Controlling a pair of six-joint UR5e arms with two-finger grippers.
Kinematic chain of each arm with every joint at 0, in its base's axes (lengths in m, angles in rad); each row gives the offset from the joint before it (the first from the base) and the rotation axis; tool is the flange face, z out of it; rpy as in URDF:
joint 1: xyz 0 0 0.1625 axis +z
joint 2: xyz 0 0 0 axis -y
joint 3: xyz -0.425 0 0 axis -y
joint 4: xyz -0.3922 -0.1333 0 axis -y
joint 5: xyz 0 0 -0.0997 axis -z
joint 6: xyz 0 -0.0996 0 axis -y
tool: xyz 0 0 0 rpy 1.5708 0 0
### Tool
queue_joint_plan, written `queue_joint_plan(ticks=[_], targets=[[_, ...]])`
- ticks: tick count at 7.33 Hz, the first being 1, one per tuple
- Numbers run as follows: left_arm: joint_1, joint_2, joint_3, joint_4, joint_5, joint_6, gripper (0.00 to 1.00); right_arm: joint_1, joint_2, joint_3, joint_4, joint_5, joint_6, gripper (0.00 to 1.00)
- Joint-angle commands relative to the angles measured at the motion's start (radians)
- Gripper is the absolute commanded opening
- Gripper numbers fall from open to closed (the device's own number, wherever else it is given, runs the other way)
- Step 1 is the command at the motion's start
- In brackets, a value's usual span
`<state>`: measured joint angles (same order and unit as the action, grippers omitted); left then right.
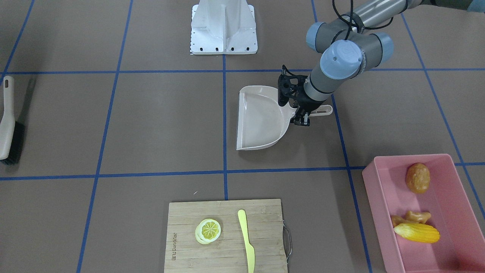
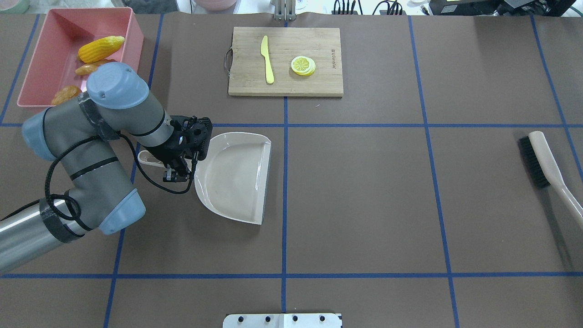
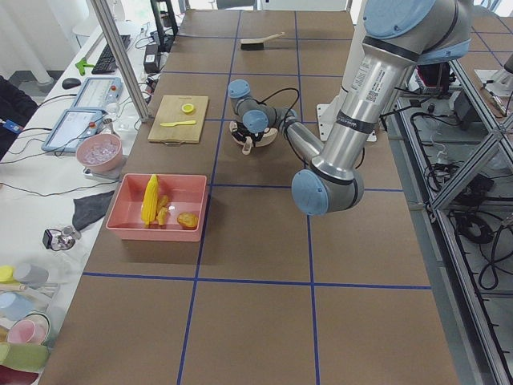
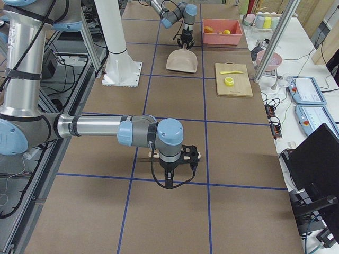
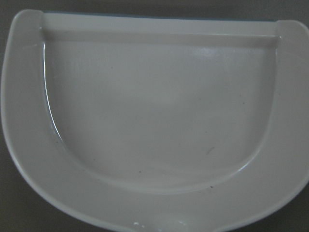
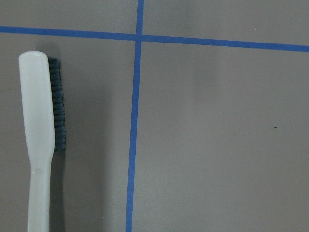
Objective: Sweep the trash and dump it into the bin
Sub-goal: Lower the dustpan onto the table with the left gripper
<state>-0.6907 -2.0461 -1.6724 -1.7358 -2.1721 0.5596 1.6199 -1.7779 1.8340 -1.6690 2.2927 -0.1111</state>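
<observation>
The pink bin (image 1: 373, 204) stands at the table corner and also shows in the overhead view (image 2: 50, 50). In it lie the yellow corn cob (image 1: 416, 232), the tan ginger root (image 1: 415, 217) and the brown potato (image 1: 417, 177). The beige dustpan (image 2: 237, 177) is empty, its handle still held up off the table; it fills the left wrist view (image 5: 159, 111). My left gripper (image 2: 177, 168) is low on the dustpan's handle, with its jaws just opening on either side of it. My right gripper (image 4: 170, 180) hangs over the brush (image 6: 41, 135); I cannot tell if it is open or shut.
The brush (image 2: 544, 164) lies flat near the table's right end. A wooden cutting board (image 2: 287, 82) at the far side carries a yellow knife (image 2: 268, 59) and a lemon slice (image 2: 303, 65). The robot's white base plate (image 1: 223, 38) stands at the near edge.
</observation>
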Motion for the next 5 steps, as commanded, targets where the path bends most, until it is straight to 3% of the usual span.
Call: queue_joint_plan(ticks=[1, 5], targets=[[-0.001, 0.001, 0.005, -0.008, 0.000, -0.001, 0.99, 0.000, 0.000, 0.005, -0.002, 0.001, 0.001, 1.00], [-0.055, 0.014, -0.084, 0.002, -0.005, 0.003, 0.99, 0.000, 0.000, 0.005, -0.003, 0.010, 0.001, 1.00]])
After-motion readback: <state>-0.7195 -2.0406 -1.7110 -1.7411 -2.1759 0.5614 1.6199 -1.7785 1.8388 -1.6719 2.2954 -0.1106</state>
